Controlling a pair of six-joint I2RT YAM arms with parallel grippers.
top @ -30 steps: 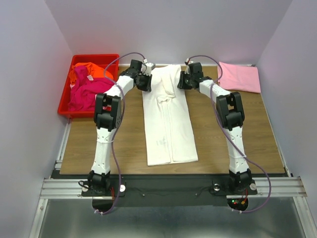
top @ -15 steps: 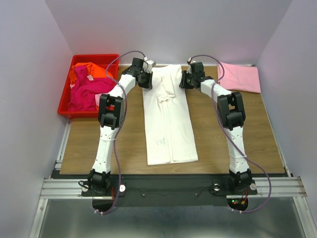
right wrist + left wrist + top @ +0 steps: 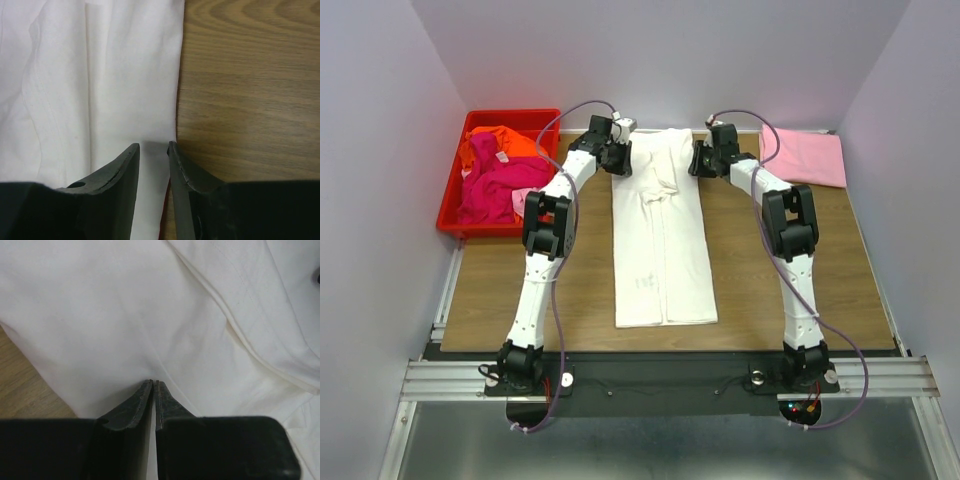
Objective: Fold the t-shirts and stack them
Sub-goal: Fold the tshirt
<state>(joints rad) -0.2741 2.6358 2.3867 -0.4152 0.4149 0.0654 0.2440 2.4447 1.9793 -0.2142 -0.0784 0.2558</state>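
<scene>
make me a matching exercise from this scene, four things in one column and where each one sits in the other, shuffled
Things:
1. white trousers
2. pale pink t-shirt
3. red bin
4. magenta t-shirt

Places:
a. lying flat at the far right corner of the table
b. heaped inside the bin
c. stretched long down the middle of the table
d. at the far left of the scene

Pairs: 1-c, 2-a, 3-d, 4-b

Soft, even light; white trousers (image 3: 100,315) bright; close foregrounds slightly blurred.
</scene>
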